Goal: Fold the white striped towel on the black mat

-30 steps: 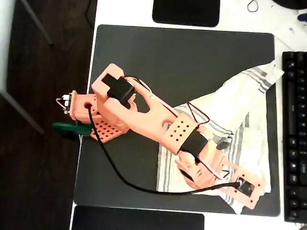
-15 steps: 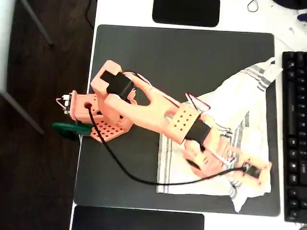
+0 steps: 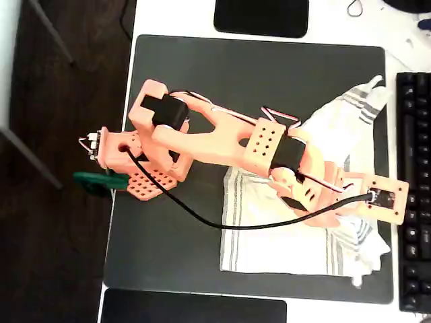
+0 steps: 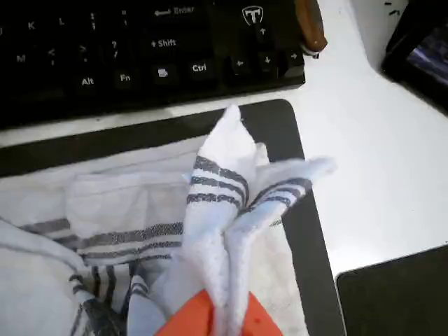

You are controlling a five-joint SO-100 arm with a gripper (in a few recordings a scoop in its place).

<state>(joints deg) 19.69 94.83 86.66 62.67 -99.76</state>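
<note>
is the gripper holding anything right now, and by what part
Yes: the gripper is shut on the white striped towel, pinching a bunched fold near a grey-striped edge, so the cloth stands up in a peak above the black mat.

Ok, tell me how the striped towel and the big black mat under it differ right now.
The white striped towel is pale with thin grey stripe bands; the black mat is plain dark charcoal. The towel is rumpled and bunched, with one corner pinched up in the gripper, while the mat lies flat. The towel covers only the mat's right part in the overhead view; the mat is far wider. Both sit on the white table.
</note>
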